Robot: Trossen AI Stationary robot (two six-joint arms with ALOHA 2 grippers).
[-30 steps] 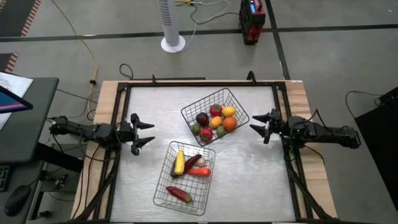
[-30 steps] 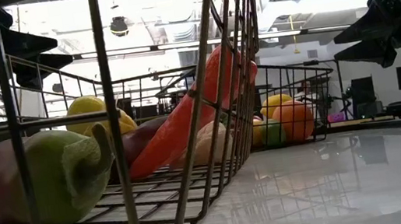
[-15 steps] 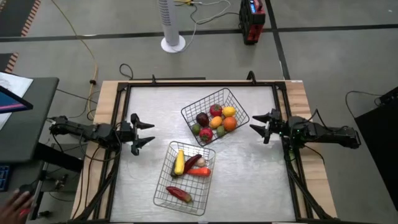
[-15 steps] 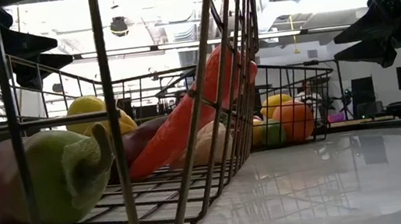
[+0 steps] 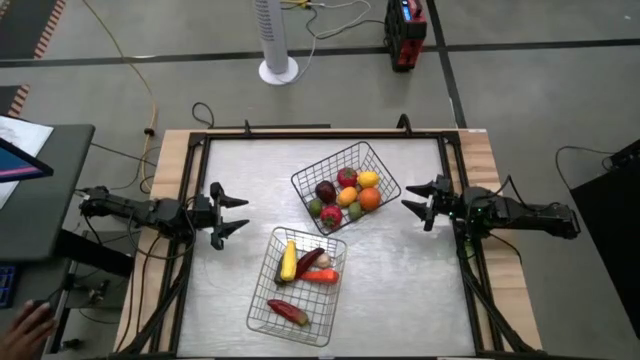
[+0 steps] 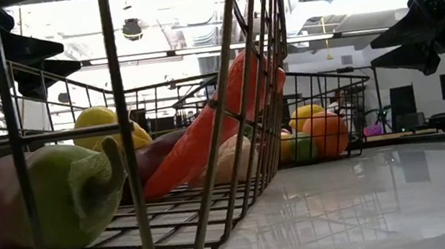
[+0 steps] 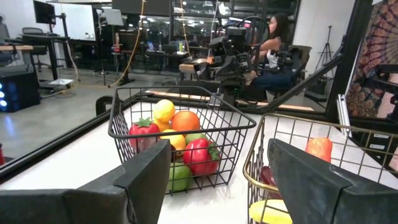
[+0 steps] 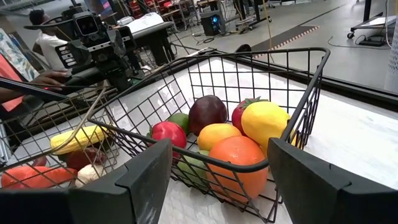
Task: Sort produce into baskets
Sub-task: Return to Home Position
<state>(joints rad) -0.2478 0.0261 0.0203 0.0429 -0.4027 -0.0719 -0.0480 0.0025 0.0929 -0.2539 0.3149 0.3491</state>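
Left gripper hangs at left-centre of the high view, just inside the table's left rail, jaws spread wide and holding nothing. Right gripper sits opposite at right-centre, just inside the right rail, jaws wide too, empty. Both point inward at the baskets.

There is plenty of bare table: the upper-left stretch is open, the lower-right corner is open, and a clear lane runs from each gripper toward the middle.

The middle is where it gets crowded. The upper basket sits cornerwise just above centre, loaded with round pieces: a maroon one, a red one, a lemon, an orange and a green one. The lower basket lies right beneath it, toward lower centre. It holds the long pieces: a yellow one, a dark red one, a carrot and a chili lying apart at the near end. The baskets' facing edges come very close, and I cannot tell whether they touch.

In the low view the lower basket's wires fill the left half, with the carrot leaning up against the mesh.

Off the table there is a fan base at top centre and a red box to its right. A person's hand shows in the lower-left corner, well clear of both arms.
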